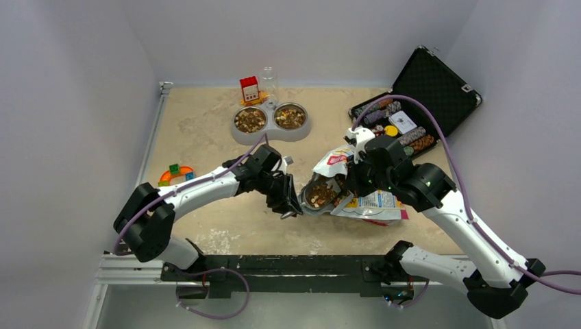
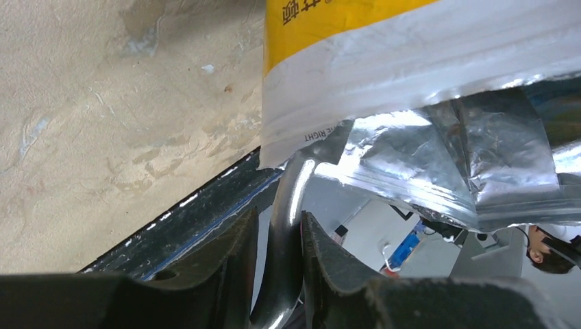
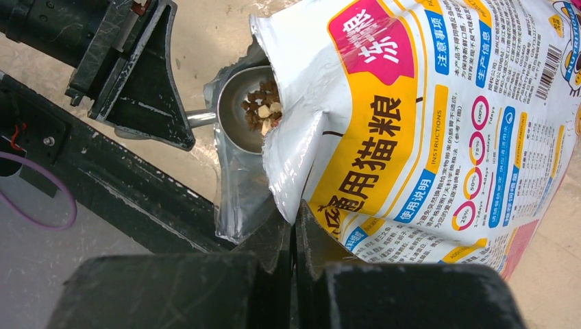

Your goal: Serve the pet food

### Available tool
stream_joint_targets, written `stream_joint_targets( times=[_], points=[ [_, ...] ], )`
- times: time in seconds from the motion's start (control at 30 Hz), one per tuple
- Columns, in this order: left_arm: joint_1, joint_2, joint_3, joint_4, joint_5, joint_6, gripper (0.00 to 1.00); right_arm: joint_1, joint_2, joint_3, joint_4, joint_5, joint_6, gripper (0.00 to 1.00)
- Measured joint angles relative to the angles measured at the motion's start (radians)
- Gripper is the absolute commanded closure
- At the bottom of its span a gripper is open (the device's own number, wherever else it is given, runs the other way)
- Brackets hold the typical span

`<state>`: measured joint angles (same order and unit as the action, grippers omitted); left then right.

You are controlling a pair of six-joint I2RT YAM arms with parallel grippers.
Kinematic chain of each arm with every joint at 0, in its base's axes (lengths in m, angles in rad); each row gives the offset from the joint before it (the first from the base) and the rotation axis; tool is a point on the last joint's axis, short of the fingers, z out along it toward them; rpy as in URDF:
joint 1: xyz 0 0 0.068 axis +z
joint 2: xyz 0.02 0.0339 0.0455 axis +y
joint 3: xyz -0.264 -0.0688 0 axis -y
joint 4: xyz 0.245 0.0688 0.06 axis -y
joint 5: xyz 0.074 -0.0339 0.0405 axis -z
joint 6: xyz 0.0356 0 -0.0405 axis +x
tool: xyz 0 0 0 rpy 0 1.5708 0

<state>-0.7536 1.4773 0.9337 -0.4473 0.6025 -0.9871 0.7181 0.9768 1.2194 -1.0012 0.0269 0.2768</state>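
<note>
The white-and-yellow pet food bag (image 1: 356, 195) lies at centre right with its open mouth facing left, and brown kibble (image 1: 319, 195) shows inside. My left gripper (image 1: 290, 204) is shut on the handle (image 2: 288, 226) of a metal scoop. The scoop bowl (image 3: 246, 110) sits inside the bag mouth with some kibble (image 3: 264, 106) in it. My right gripper (image 3: 294, 219) is shut on the bag's edge (image 3: 301, 185) and holds the mouth open. A grey double bowl (image 1: 270, 123) at the back holds kibble in both cups.
An open black case (image 1: 411, 110) with rows of poker chips stands at the back right. A red-and-white box (image 1: 249, 89) and a clear bottle (image 1: 268, 81) stand behind the bowls. Coloured toy blocks (image 1: 175, 173) lie at the left. A black rail (image 1: 274, 264) runs along the near edge.
</note>
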Motion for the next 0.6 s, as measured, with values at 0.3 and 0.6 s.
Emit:
stream_joint_targets(
  times=[0.3,0.6],
  points=[
    [-0.003,0.01,0.033,-0.022,0.018,0.003,1.0,0.001,0.002,0.003,0.0,-0.007,0.004,1.0],
    [0.0,0.039,0.171,-0.203,0.129,-0.149,1.0,0.019,0.009,0.006,0.0,0.003,0.013,1.0]
  ],
)
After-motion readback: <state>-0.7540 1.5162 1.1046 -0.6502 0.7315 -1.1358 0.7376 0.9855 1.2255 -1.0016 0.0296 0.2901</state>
